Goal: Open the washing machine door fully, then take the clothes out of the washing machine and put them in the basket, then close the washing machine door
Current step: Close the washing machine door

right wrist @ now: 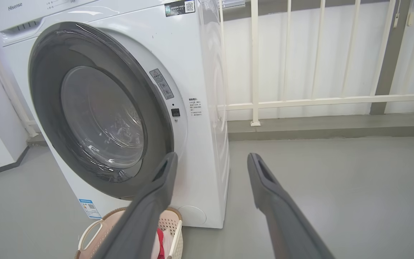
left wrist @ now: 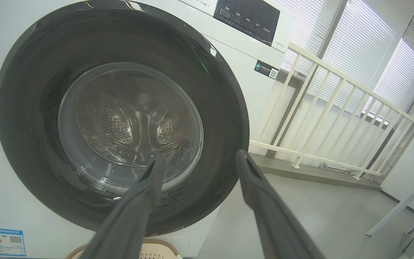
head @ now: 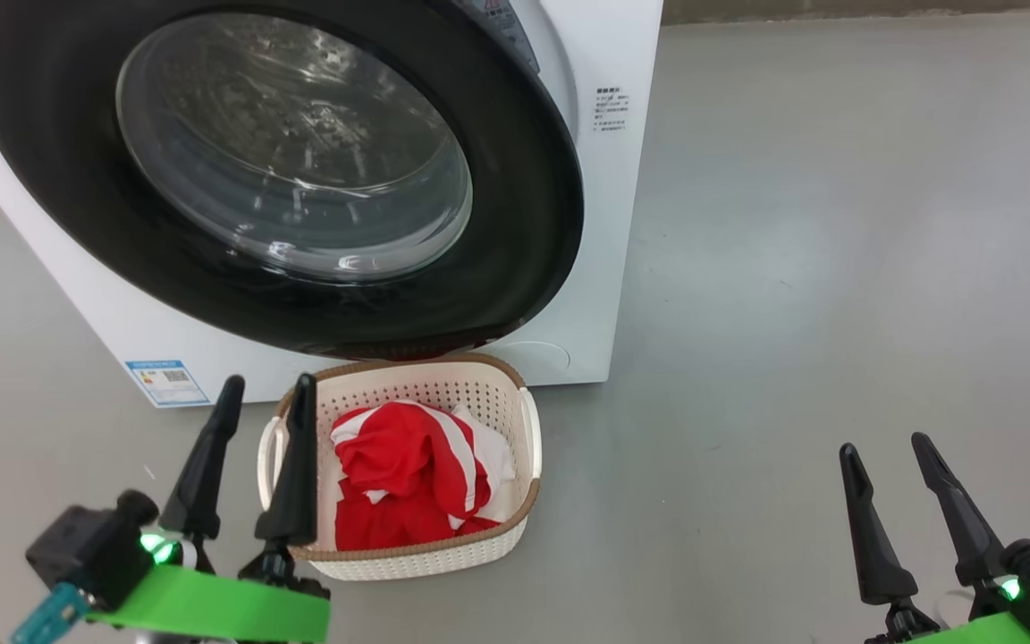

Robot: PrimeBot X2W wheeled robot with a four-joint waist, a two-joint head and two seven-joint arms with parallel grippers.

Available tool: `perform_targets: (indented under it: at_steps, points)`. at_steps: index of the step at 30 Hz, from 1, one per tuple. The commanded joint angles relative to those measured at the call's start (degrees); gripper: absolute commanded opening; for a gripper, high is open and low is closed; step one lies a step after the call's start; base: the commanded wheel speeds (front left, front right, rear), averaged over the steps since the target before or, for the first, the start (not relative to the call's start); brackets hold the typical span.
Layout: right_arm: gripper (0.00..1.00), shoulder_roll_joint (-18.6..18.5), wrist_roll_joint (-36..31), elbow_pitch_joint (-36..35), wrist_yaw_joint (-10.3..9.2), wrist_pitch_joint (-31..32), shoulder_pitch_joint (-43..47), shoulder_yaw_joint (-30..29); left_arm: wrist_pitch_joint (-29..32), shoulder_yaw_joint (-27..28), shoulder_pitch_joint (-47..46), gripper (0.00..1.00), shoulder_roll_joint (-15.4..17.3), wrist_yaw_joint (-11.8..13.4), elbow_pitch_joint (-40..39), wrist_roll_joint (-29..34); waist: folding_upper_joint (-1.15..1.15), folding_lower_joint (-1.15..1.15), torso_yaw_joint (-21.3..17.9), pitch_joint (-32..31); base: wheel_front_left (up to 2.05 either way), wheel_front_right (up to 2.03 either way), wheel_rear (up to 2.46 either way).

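Observation:
The white washing machine [head: 604, 224] stands ahead, and its black-rimmed washing machine door [head: 282, 161] stands ajar. Through the glass [left wrist: 120, 118] I see the steel drum with no fabric in it. On the floor just in front sits the cream basket [head: 497, 376], holding the red and white clothes [head: 408, 474]. My left gripper [head: 269, 380] hangs open and empty at the basket's left rim, fingers pointing toward the door [left wrist: 199, 156]. Well off to the basket's right, my right gripper [head: 883, 442] is open and empty too [right wrist: 212, 155].
Grey floor [head: 837, 268] stretches open to the right of the machine. A white railing [right wrist: 300, 100] on a low kerb runs behind and beside it. The basket [right wrist: 84, 237] with red cloth [right wrist: 160, 241] sits under the door's lower edge.

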Motion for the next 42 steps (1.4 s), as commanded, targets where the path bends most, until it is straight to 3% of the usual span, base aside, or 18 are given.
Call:
perform_targets:
  at_steps: [1,13,42]
  points:
    - [1.00,-0.9,-0.6,-1.7,0.35,-0.2,0.0,1.0,-0.7,2.1,0.2,1.00,1.9,0.9,-2.3,2.7,0.00,0.00,-0.2,-0.4,0.00,0.00,0.00]
    - [1.00,-0.9,-1.3,-2.1,0.35,-0.6,2.1,0.3,-1.0,1.3,7.0,1.00,2.8,1.4,-3.7,12.3,0.00,0.00,-0.2,-2.2,0.00,0.00,0.00]
    - [1.00,-0.9,-1.2,-2.6,0.35,-0.9,4.3,-0.2,-1.0,2.5,12.1,1.00,1.1,1.2,-1.4,21.8,0.00,0.00,-0.4,-2.7,0.00,0.00,0.00]
